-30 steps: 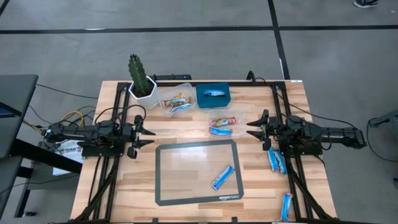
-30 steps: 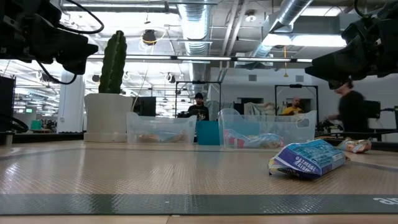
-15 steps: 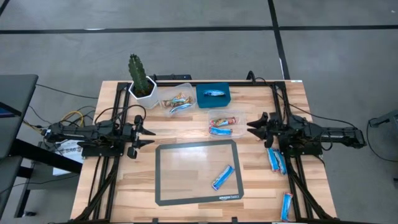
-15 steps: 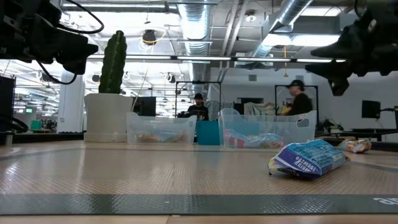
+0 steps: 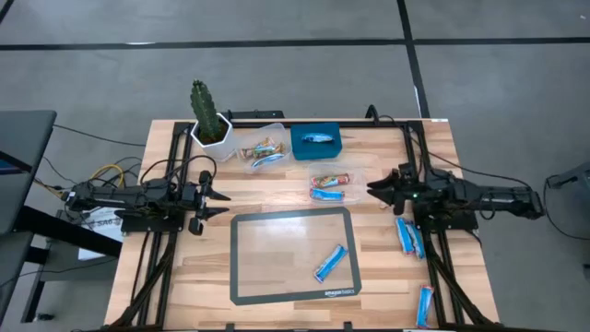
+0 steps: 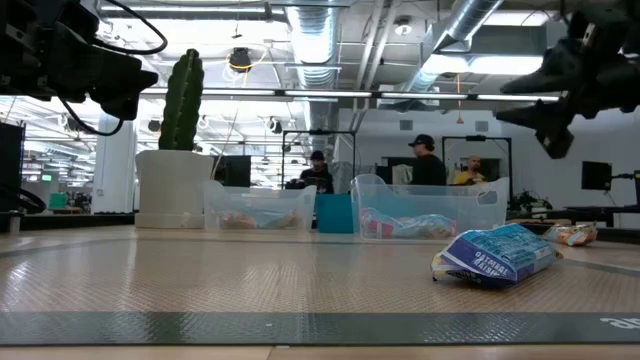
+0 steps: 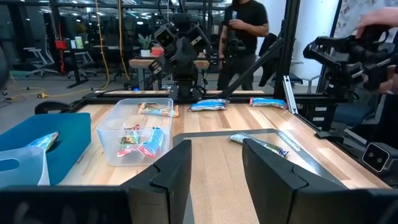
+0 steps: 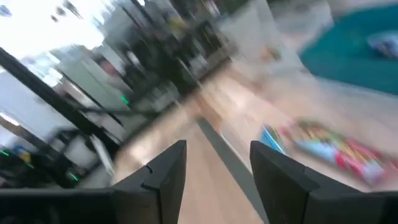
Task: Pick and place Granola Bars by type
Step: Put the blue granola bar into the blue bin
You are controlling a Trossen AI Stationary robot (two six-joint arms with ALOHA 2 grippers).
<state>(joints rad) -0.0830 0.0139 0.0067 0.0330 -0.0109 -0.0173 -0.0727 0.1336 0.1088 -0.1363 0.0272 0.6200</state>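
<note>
High view: I see my right gripper [image 5: 377, 190] open, empty, beside the clear tub [image 5: 335, 183]; left gripper [image 5: 221, 196] open, empty.

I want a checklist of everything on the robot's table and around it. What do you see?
Surface: wooden table with a dark-rimmed mat.
Job's things: one blue bar lies on the mat; more blue bars lie by the right arm; mixed bars sit in two clear tubs; one bar lies in the blue bin.
Clutter: potted cactus at the back.
Grippers: left gripper open, empty, beside the mat; right gripper open, empty, near a tub.
Cables: wires trail off the table's left side.
Surroundings: people stand behind the table.
</note>
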